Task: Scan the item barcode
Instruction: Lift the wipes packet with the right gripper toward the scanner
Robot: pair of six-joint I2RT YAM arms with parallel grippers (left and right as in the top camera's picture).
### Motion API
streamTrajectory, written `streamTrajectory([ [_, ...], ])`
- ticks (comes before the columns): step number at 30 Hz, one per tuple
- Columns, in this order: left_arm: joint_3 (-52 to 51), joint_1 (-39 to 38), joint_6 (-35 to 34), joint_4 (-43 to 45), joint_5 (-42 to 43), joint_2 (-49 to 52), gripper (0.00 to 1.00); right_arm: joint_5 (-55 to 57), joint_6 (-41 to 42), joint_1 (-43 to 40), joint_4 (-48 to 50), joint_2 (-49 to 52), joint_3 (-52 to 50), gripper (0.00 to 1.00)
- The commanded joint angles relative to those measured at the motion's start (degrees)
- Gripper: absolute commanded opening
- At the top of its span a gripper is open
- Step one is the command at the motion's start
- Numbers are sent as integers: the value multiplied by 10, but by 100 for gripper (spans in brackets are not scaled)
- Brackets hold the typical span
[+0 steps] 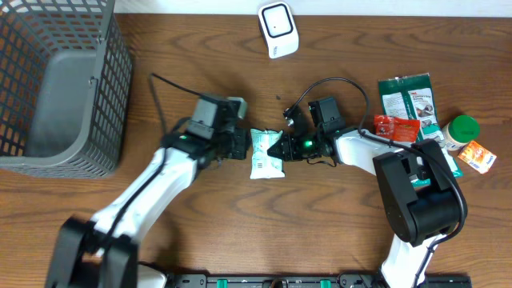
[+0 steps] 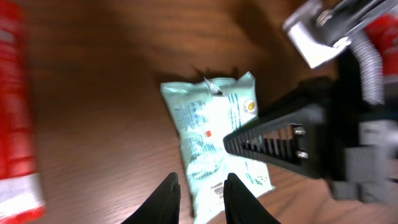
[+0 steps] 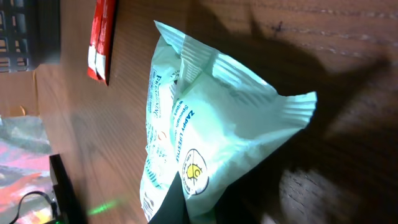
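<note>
A pale green packet (image 1: 266, 154) lies mid-table between my two grippers. My right gripper (image 1: 282, 148) is shut on its right edge. In the right wrist view the packet (image 3: 211, 106) is bunched and raised, and one dark fingertip (image 3: 176, 196) of that gripper (image 3: 205, 200) presses on it. My left gripper (image 1: 242, 147) is at the packet's left edge. Its fingers (image 2: 171, 193) stand a little apart in the left wrist view, so the left gripper (image 2: 202, 178) is narrowly open. The packet's barcode corner (image 2: 217, 188) shows in that gap. A white scanner (image 1: 278, 30) sits at the far edge.
A grey mesh basket (image 1: 56, 88) fills the far left. Right of the arms lie a green pouch (image 1: 408, 96), a red packet (image 1: 396, 126), a green-lidded bottle (image 1: 462, 128) and an orange box (image 1: 478, 156). Another red pack (image 2: 15, 112) lies beside the left gripper.
</note>
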Motion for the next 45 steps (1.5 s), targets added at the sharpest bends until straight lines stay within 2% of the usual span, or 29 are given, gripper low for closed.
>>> streamTrajectory([
  [1,2,33,7,-22,-8,-57,26,-30,-19,-15,-6,-7,4,1],
  [7,2,116,7,-92,-74,-142,32,-21,-49,-20,-44,-89,21,1],
  [10,2,172,7,-138,-113,-166,42,32,-55,-19,-91,-155,24,1],
  [12,2,203,7,-159,-124,-167,44,62,-74,-16,-121,-191,24,1],
  [15,2,246,7,-185,-146,-163,55,123,-96,-4,-167,-235,24,1],
  [17,2,266,7,-196,-162,-159,59,164,-105,4,-190,-258,24,1],
  [19,1,282,7,-203,-164,-153,73,198,-114,13,-210,-276,25,1],
  [21,0,289,7,-204,-164,-148,81,226,-115,21,-228,-288,33,1],
  [28,0,290,7,-203,-164,-145,82,290,-135,34,-369,-288,165,1],
  [35,0,290,7,-203,-164,-145,83,377,-176,47,-560,-258,405,1],
  [39,0,290,7,-203,-164,-145,83,464,-204,66,-659,-212,552,1],
  [42,0,290,7,-203,-164,-145,83,515,-233,85,-679,-177,618,1],
  [45,0,290,7,-203,-164,-145,83,565,-286,110,-648,-149,636,1],
])
